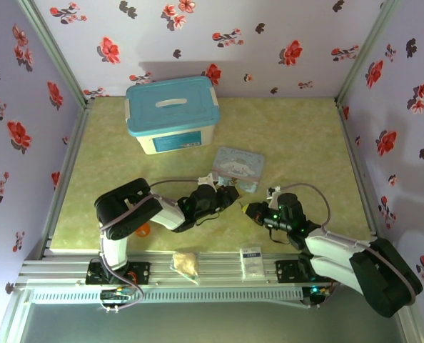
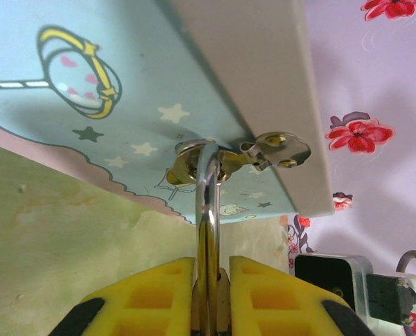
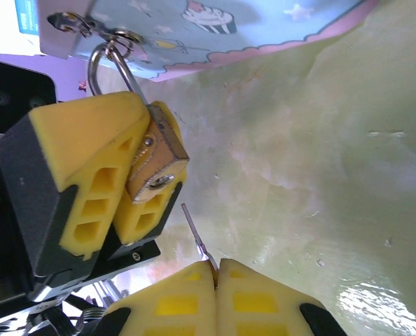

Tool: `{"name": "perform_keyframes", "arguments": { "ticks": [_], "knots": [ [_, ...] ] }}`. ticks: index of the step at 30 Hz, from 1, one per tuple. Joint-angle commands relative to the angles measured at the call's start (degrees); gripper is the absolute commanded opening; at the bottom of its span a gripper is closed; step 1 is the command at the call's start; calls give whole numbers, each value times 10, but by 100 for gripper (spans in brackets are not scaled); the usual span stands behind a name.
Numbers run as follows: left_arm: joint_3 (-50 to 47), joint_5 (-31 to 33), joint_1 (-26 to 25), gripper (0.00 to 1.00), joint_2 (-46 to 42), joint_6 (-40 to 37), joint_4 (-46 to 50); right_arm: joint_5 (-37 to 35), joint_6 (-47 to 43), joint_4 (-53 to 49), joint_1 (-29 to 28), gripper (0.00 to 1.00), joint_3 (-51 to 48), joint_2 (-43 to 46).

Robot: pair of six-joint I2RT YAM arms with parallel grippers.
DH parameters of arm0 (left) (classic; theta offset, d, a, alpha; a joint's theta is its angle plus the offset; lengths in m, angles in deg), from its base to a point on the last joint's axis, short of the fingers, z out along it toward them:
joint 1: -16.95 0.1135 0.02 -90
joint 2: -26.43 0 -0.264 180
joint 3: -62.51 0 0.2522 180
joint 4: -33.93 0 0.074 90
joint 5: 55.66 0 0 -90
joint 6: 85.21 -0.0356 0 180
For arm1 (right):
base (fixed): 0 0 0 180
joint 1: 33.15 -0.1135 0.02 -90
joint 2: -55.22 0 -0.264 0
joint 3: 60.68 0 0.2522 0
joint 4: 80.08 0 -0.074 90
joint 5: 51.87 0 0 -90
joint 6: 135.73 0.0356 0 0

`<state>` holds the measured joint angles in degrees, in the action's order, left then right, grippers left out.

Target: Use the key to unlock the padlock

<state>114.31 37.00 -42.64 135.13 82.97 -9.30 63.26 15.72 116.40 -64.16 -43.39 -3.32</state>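
Loads of open mat (image 1: 305,136) is left far right. Only a small gap is seen between the key (image 3: 195,235) and the padlock (image 3: 159,159), hemmed in by the cartoon tin (image 1: 239,166) beyond.

Left wrist cam: padlock (image 2: 206,203) body is buried between the left gripper (image 2: 211,264) pads, and just the shackle sticks out. Right wrist cam: key (image 3: 196,238) head is hidden inside the clamped right gripper (image 3: 216,264), with just the thin blade showing. Blue tin (image 2: 159,70) runs off the frame edges in both wrist cams. Top cam: padlock and key are too small to make out; orange item (image 1: 143,230) is mostly hidden under the left arm.
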Motion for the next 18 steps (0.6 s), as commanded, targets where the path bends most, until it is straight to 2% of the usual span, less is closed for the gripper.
{"name": "perform_keyframes", "arguments": {
  "ticks": [1,11,15,18],
  "knots": [
    [-4,14,3,0,-1,5,-57,8,5,21,4,0,11,7],
    [-11,10,3,0,-24,-12,-46,10,-4,9,10,0,20,16],
    [-9,2,2,0,-13,-4,-59,10,-3,29,13,0,20,11],
    [-8,1,-1,0,-7,2,-58,15,-14,6,14,0,25,17]
  ]
}}
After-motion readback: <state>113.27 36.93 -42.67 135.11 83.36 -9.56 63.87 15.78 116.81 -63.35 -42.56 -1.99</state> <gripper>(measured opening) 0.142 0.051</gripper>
